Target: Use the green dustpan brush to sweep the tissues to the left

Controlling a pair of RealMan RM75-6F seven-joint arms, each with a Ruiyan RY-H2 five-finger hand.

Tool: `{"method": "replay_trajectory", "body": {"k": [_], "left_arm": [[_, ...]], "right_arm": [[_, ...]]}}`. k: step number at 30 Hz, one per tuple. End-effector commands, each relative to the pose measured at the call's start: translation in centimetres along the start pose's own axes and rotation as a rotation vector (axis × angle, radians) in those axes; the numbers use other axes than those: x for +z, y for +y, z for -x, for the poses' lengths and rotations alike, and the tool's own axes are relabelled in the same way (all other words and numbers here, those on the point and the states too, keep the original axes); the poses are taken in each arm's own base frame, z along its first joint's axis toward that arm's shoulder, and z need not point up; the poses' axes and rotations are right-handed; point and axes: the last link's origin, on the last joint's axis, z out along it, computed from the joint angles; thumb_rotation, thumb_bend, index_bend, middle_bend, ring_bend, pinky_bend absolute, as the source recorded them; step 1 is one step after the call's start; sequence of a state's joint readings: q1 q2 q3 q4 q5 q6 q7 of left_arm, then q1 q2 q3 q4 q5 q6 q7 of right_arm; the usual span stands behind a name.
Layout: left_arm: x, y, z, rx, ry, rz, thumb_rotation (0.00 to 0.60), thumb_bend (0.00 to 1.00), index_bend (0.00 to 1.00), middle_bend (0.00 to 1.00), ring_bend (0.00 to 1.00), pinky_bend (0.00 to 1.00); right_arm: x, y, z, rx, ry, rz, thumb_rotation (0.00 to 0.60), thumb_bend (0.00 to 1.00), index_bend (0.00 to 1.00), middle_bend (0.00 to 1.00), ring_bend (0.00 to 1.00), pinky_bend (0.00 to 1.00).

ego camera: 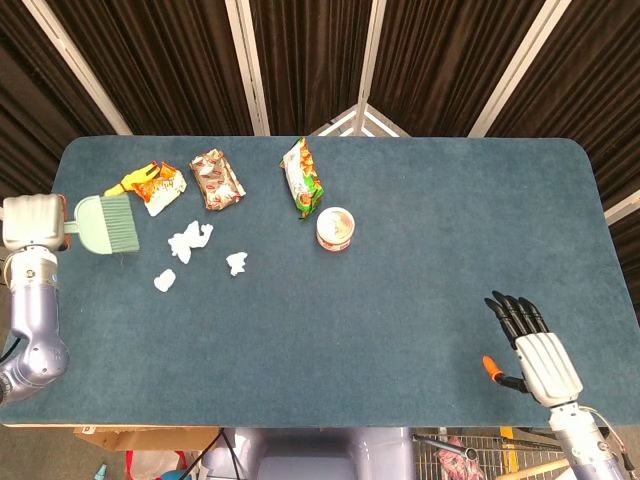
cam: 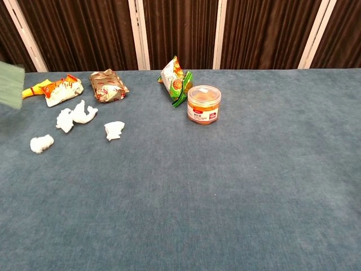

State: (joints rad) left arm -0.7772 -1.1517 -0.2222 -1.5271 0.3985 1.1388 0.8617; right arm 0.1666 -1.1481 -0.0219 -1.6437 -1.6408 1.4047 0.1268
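My left hand grips the green dustpan brush at the table's far left edge, bristles pointing right. In the chest view only the brush's bristle end shows at the left border. Three crumpled white tissues lie scattered to the right of the brush: a larger one, a small one and another small one. My right hand hovers at the front right edge, fingers stretched out, holding nothing.
Snack packets lie along the back: a yellow-orange one, a brown one, a green one. A small round tub stands near the middle.
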Motion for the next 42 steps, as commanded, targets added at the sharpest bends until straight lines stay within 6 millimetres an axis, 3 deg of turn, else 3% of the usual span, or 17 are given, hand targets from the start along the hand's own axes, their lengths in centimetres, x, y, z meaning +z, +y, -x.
{"method": "replay_trajectory", "body": {"k": [1,8,15,19,22,29,42], "left_arm": [[-0.3,1.6,-1.7,-0.120,0.052,0.067,0.600,0.81,0.78,1.00,1.00,1.00],[-1.8,9.6,-1.4,-0.208,0.053,0.249,0.600,0.81,0.78,1.00,1.00,1.00],[-4.4,17.3,1.6,-0.217,-0.021,0.374,0.600,0.81,0.78,1.00,1.00,1.00],[-5.5,19.5,3.1,-0.197,-0.039,0.398,0.600,0.81,0.78,1.00,1.00,1.00],[-5.7,19.9,4.1,-0.195,-0.065,0.386,0.600,0.81,0.78,1.00,1.00,1.00],[-5.0,17.2,5.7,-0.130,-0.075,0.319,0.600,0.81,0.78,1.00,1.00,1.00],[-0.8,3.2,4.0,0.006,0.001,0.077,0.600,0.81,0.78,1.00,1.00,1.00]], "right_arm": [[0.1,0.0,0.0,-0.002,0.001,0.001,0.600,0.34,0.00,0.00,0.00,0.00],[0.1,0.2,0.0,0.000,0.000,0.006,0.600,0.34,0.00,0.00,0.00,0.00],[0.1,0.4,-0.2,0.008,0.005,0.014,0.600,0.34,0.00,0.00,0.00,0.00],[0.0,0.4,-0.2,0.010,0.004,0.015,0.600,0.34,0.00,0.00,0.00,0.00],[-0.1,0.4,-0.2,0.014,0.003,0.017,0.600,0.34,0.00,0.00,0.00,0.00],[-0.3,0.4,-0.4,0.012,0.011,0.016,0.600,0.34,0.00,0.00,0.00,0.00],[-0.3,0.2,-0.3,0.008,0.015,0.007,0.600,0.34,0.00,0.00,0.00,0.00]]}}
